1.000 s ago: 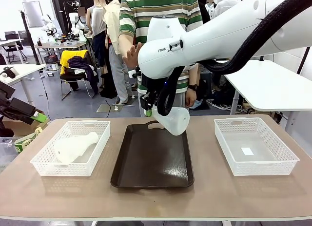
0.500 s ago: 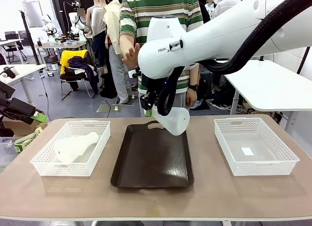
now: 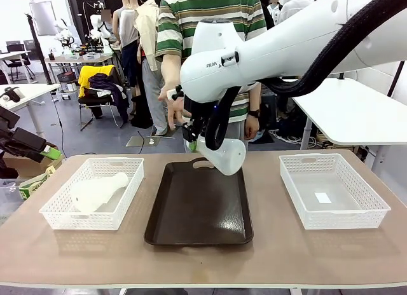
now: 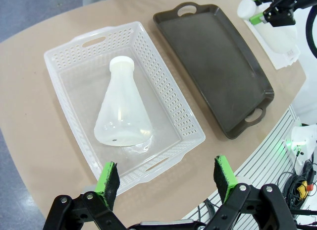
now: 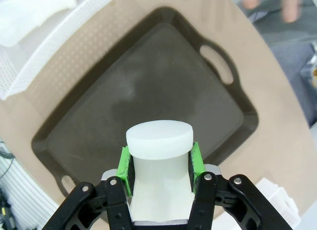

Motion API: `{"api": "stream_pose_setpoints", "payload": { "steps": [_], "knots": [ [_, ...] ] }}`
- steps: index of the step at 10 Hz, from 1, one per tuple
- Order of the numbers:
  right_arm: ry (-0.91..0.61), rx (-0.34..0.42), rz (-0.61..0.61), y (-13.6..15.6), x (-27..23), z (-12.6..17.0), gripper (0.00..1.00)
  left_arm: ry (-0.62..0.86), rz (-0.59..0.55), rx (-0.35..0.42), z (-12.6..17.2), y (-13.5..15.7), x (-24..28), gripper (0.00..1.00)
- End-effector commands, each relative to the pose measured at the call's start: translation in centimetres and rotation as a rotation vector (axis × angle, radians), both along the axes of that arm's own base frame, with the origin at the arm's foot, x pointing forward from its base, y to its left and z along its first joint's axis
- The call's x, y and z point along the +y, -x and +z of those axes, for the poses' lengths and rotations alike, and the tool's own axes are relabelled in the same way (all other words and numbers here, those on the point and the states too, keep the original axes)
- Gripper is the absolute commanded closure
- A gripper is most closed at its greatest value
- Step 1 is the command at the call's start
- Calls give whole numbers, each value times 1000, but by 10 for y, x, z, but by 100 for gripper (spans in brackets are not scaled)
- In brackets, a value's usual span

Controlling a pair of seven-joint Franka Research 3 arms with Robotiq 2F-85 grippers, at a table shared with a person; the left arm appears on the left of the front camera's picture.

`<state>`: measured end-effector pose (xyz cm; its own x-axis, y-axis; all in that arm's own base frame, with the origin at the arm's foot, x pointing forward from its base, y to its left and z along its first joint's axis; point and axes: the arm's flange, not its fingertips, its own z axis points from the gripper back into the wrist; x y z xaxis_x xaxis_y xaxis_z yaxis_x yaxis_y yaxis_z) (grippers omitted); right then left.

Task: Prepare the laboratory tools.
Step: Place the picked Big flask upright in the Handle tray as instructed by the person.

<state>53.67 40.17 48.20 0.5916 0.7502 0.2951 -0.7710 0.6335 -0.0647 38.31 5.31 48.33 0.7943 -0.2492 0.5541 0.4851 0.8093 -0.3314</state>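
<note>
My right gripper (image 5: pixel 159 163) is shut on the neck of a frosted-white conical flask (image 5: pixel 159 138). The front view shows this flask (image 3: pixel 225 156) tilted in the air over the far end of the dark brown tray (image 3: pixel 191 215), neck toward the person. The person's hand (image 3: pixel 173 107) reaches down close to the neck. A second flask (image 4: pixel 121 113) lies on its side in the left white basket (image 4: pixel 74 46), also seen as the flask (image 3: pixel 95 191) from the front. My left gripper (image 4: pixel 166 175) hovers open above that basket's near edge, holding nothing.
Another white lattice basket (image 3: pixel 375 209) sits at the table's right with a small white slip inside. The brown tray (image 5: pixel 124 91) lies bare beneath the held flask. Bare tabletop runs along the near edge. The person stands at the far side, behind the tray.
The person's hand has come down from a raised position toward the neck of the held flask. Both arms and the flasks have stayed almost still.
</note>
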Motion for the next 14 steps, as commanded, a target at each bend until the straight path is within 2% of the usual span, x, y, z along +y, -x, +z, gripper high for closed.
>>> {"api": "stream_pose_setpoints", "payload": {
  "steps": [1, 3, 4, 5, 7, 10, 14],
  "knots": [
    [-183, -111, 100, 34, -24, 22, 100, 22, -22, -16, -1, -1, 2, 0],
    [-372, -107, 163, 39, -47, 11, 100, 22, -22, -16, -1, -1, 2, 0],
    [-396, -81, 138, 41, -59, -1, 100, 22, -22, -16, -1, -1, 2, 0],
    [-374, -69, 125, 42, -61, -2, 100, 22, -22, -16, -1, -1, 2, 0],
    [-313, -34, 178, 33, -51, -1, 100, 22, -22, -16, -1, -1, 2, 0],
    [-248, -22, 181, 19, -38, 0, 100, 22, -22, -16, -1, -1, 2, 0],
    [-220, -8, 181, 15, -30, -1, 100, 22, -22, -16, -1, -1, 2, 0]
  ]
}}
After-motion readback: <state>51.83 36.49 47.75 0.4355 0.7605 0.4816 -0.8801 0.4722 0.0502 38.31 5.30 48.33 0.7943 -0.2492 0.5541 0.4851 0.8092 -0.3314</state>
